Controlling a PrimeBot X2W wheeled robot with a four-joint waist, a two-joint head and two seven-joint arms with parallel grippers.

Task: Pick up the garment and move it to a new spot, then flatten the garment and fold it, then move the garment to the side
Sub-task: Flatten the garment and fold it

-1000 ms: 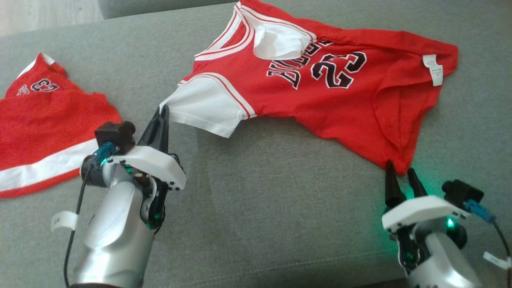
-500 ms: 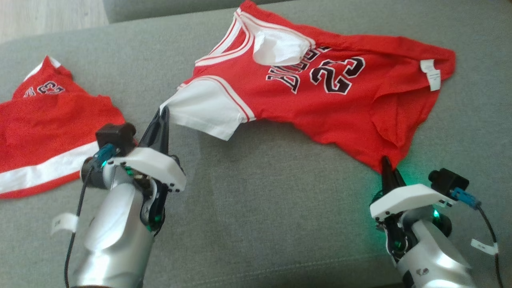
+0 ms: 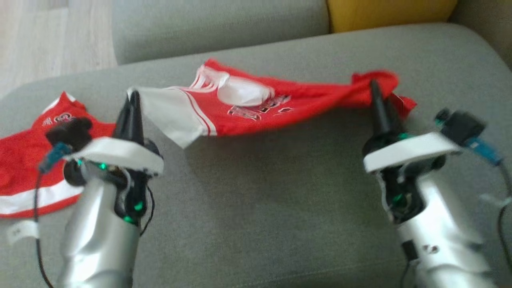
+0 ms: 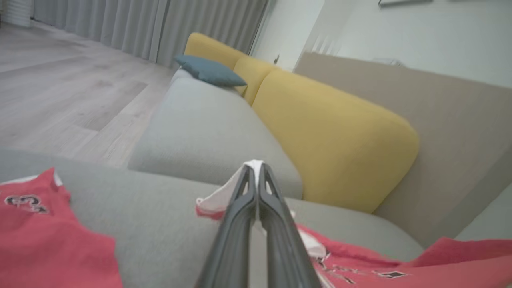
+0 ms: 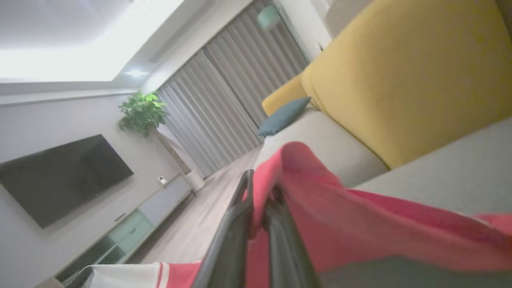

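Garment (image 3: 304, 100) stretched above sofa (image 3: 256, 208); left hand (image 3: 134, 95) clamps white sleeve (image 3: 168, 114), right hand (image 3: 374, 85) clamps red hem (image 3: 386, 78).

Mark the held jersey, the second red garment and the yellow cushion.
held jersey (image 3: 260, 106): head view, printed chest panel.
second red garment (image 3: 24, 168): head view, red panel above its white stripe.
yellow cushion (image 3: 392, 12): head view, front face.

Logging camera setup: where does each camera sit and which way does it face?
Head view: on the head, looking down at the sofa seat, showing left fingers and right fingers pinching the jersey.
Left wrist view: on that wrist, along its fingers toward the yellow cushion.
Right wrist view: likewise, tilted, its fingers toward the curtains.
Both wrist views share the cushion.
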